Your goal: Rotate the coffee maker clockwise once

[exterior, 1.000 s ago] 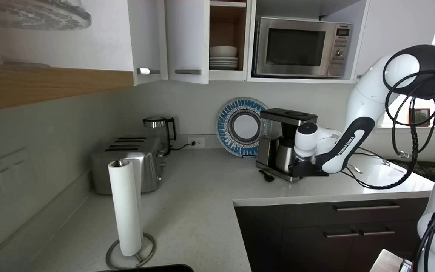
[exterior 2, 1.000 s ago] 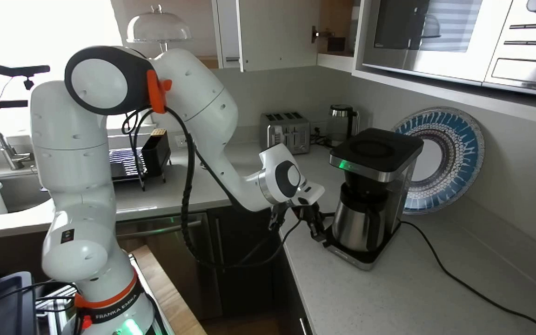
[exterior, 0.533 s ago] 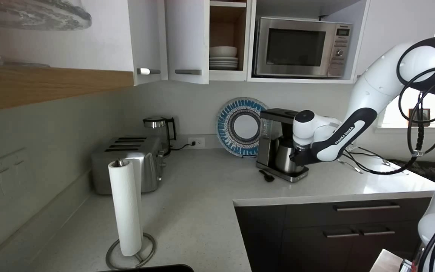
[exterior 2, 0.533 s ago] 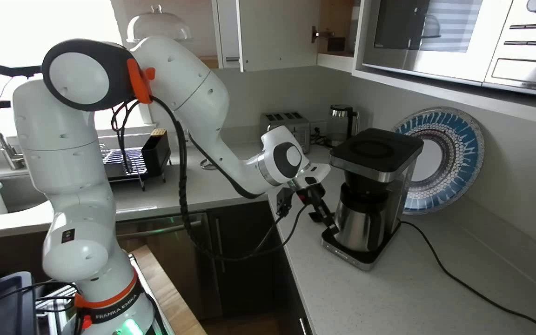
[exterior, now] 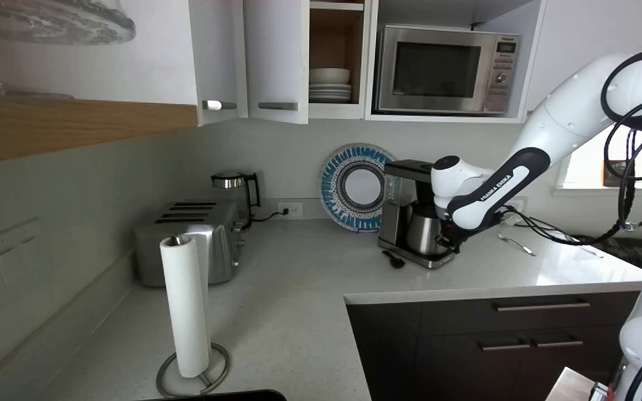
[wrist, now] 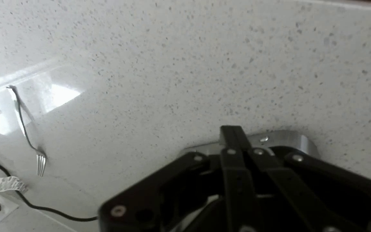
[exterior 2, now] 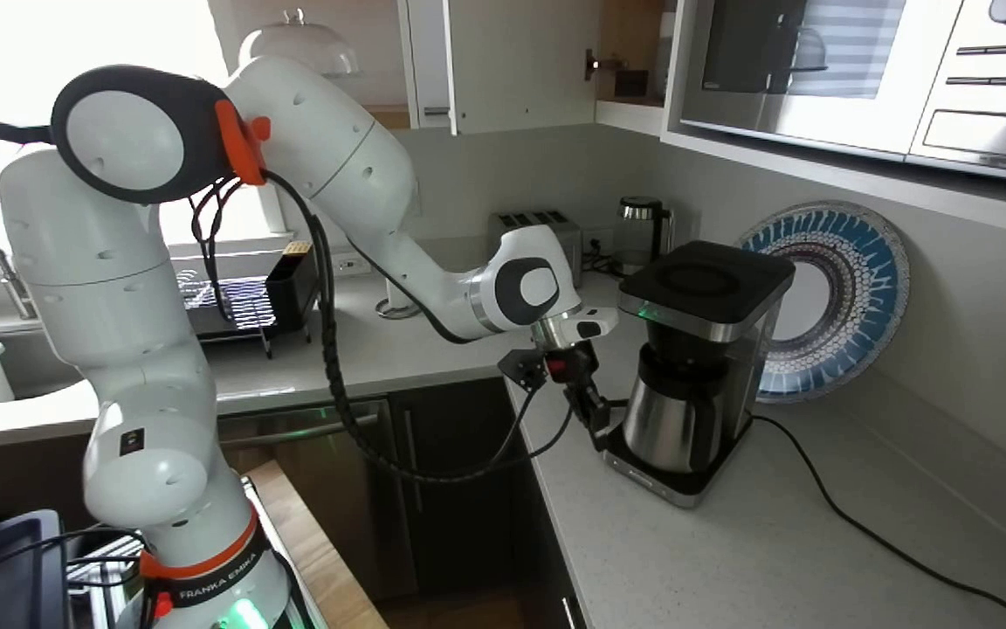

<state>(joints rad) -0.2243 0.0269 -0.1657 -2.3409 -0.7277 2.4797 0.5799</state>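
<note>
The coffee maker point(exterior 2: 699, 284) stands upright on the counter, boxy with a black top and silver trim, in both exterior views point(exterior: 400, 214). Its steel carafe point(exterior 2: 662, 428) with a black handle sits on its base. My gripper point(exterior 2: 595, 438) points down beside the base's corner, on the counter-edge side of the carafe. It also shows in an exterior view point(exterior: 448, 245). In the wrist view my gripper point(wrist: 235, 137) is shut with its fingertips together and nothing between them. They overlap the base's silver edge point(wrist: 285, 138); I cannot tell whether they touch it.
A patterned round plate point(exterior: 357, 186) leans on the wall behind the coffee maker. A black spoon point(exterior: 392, 259) and a fork point(wrist: 19, 112) lie on the counter. A power cord point(exterior 2: 861, 528) runs from the machine. The microwave point(exterior: 443, 69) is above; the toaster point(exterior: 187, 239) stands farther off.
My gripper first rises and reaches toward the carafe, then draws back and tilts more steeply down beside the base. The elbow moves back toward the window. The coffee maker stays in place.
</note>
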